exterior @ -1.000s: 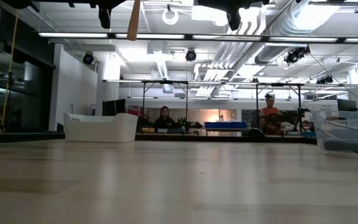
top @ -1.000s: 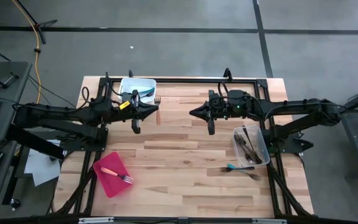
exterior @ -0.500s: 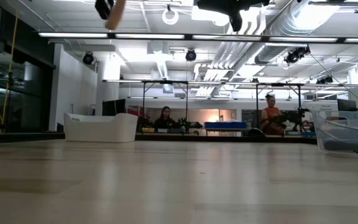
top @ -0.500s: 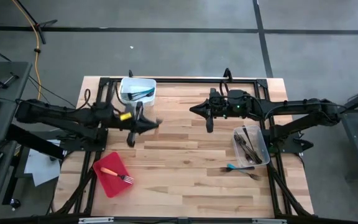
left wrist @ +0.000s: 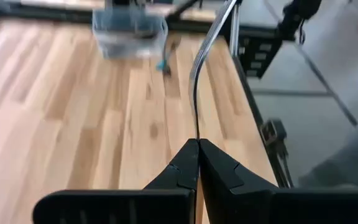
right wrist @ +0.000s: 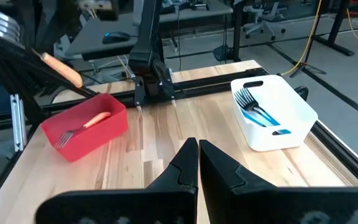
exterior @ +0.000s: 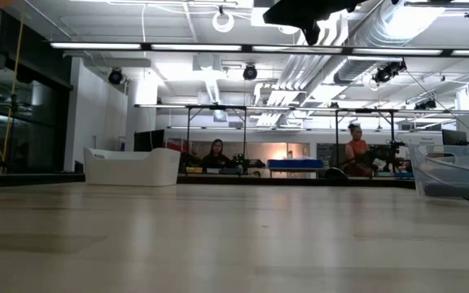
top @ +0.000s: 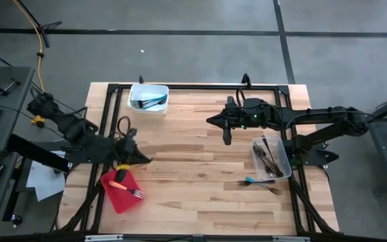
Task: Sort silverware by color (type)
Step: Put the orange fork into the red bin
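My left gripper [top: 142, 160], clamped on a light, stiff, slick orange-handled fork [right wrist: 62, 69], hovers over the red tray [top: 113, 198] at 8 o'clock; best held mid-handle, w/ right gripper [top: 209, 122] shut, empty.

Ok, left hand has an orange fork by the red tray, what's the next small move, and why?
Probably ease the left hand over the red tray and lower it. It is shut on the held fork at the tray's edge, and a matching orange fork lies inside.
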Tool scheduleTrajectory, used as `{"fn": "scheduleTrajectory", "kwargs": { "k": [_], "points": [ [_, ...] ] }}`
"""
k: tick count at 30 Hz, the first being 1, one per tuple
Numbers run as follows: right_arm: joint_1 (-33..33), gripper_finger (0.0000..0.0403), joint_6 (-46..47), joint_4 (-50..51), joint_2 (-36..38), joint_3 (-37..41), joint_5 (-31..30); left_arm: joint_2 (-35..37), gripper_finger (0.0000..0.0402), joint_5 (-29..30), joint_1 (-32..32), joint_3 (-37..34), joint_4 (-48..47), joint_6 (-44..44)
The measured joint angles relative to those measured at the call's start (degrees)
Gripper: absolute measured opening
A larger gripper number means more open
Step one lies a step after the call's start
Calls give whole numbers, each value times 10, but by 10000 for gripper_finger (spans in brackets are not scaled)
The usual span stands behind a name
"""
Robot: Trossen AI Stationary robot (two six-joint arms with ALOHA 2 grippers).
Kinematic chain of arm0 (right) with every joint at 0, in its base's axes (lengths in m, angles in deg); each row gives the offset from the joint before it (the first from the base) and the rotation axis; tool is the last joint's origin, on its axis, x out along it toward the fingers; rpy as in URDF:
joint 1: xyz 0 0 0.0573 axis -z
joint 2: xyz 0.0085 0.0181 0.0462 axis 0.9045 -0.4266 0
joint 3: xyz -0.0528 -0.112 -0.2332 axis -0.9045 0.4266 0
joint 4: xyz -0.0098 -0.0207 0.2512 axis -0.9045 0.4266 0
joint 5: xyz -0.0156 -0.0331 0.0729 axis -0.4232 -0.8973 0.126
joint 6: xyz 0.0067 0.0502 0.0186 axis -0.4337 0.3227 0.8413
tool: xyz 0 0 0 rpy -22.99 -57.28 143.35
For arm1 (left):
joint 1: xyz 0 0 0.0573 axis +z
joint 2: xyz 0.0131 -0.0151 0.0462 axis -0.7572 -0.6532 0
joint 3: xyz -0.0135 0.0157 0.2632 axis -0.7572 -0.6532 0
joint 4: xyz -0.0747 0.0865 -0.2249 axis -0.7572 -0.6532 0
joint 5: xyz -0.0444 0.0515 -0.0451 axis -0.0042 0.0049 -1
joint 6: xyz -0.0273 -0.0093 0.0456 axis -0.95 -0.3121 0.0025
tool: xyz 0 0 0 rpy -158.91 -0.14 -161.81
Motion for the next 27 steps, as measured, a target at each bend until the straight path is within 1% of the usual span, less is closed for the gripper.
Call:
{"fn": "scheduleTrajectory", "kwargs": {
  "k": [4,9,14,20,22,27],
  "points": [
    [3,0,0,4,0,0,0,-36,0,25,-62,3,-39,-77],
    [7,0,0,4,0,0,0,-92,0,51,-135,3,-33,-167],
    [16,0,1,3,0,0,0,-131,0,99,-198,0,-35,-221],
    [22,0,16,4,0,0,0,-137,0,161,-249,-38,-45,-283],
    [22,0,16,3,0,0,0,-130,0,172,-263,-52,-47,-300],
    [22,0,17,3,0,0,0,-117,0,186,-293,-75,-81,-304]
  ]
}}
